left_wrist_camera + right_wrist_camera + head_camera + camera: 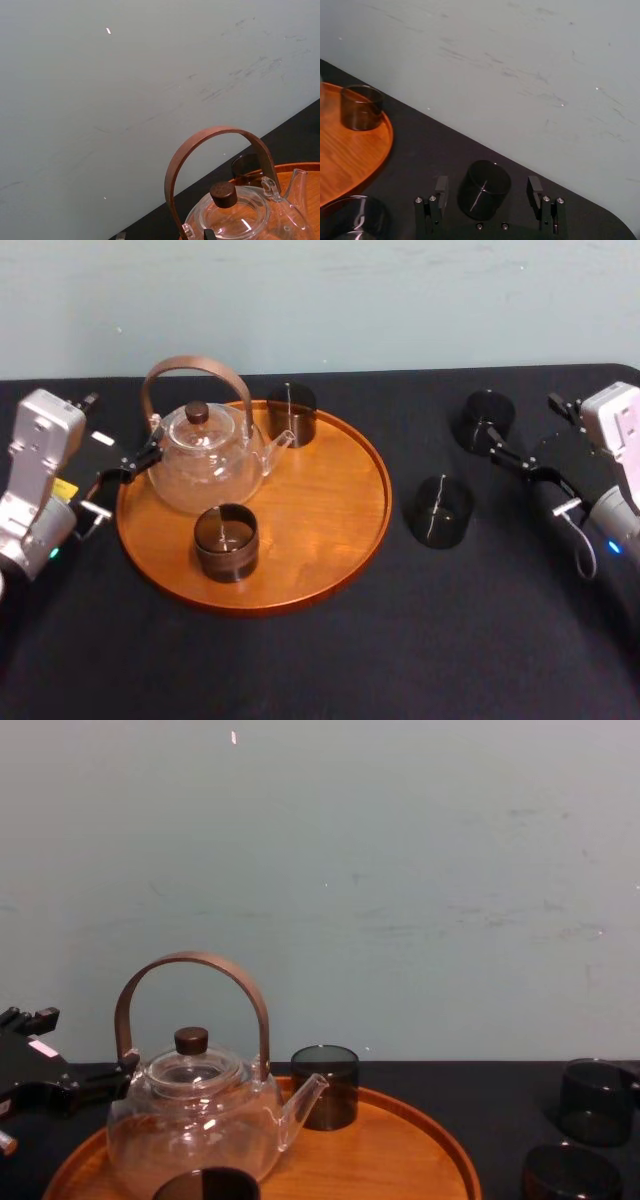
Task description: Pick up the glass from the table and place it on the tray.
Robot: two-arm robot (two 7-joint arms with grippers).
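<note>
Glass (485, 420) noted upright on desk (480, 630), near right end effector (487, 184), fingers (441, 185) spread, nothing clamped; tray (335, 530) lay leftward. Left end effector (140, 460) idle beside teapot (205, 465).

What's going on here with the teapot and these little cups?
The robot is gathering small dark glasses onto the round orange-brown wooden tray beside the clear glass teapot. A far glass and a near glass stand on it. On the matte black table, the right gripper holds its fingers open near the farther table glass; the nearer table glass waits. The left gripper hovers by the teapot.
</note>
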